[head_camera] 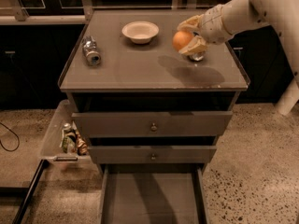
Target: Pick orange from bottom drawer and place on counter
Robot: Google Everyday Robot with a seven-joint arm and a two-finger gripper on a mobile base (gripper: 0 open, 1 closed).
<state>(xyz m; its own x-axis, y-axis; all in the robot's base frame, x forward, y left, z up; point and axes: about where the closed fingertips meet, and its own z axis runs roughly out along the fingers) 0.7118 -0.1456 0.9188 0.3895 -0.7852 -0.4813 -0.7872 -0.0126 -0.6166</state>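
Orange (181, 40) first: you have it clamped between the two fingers of the gripper (188, 34). One finger lies over its top and the other under its right side, above the right rear part of the counter (140, 76). Its shadow falls on the surface nearer the front and apart from the fruit, so I judge it is held just off the counter rather than resting on it, though you cannot be sure from this angle.

The pick looks done: the bottom drawer (149, 197) stands pulled out and no orange shows on the floor you can see. What is left for you is to lower the fruit, let go and draw the arm away. A pale bowl (140, 31) sits well to the left of the gripper, and a can (91, 52) lies on its side further left, so both are out of your way.

A small shape (197, 57) just under the lower finger is hard to read; it may be part of the gripper or something on the counter. The drawer's front is cut off by the picture's lower edge, and the arm leaves the view at upper right.
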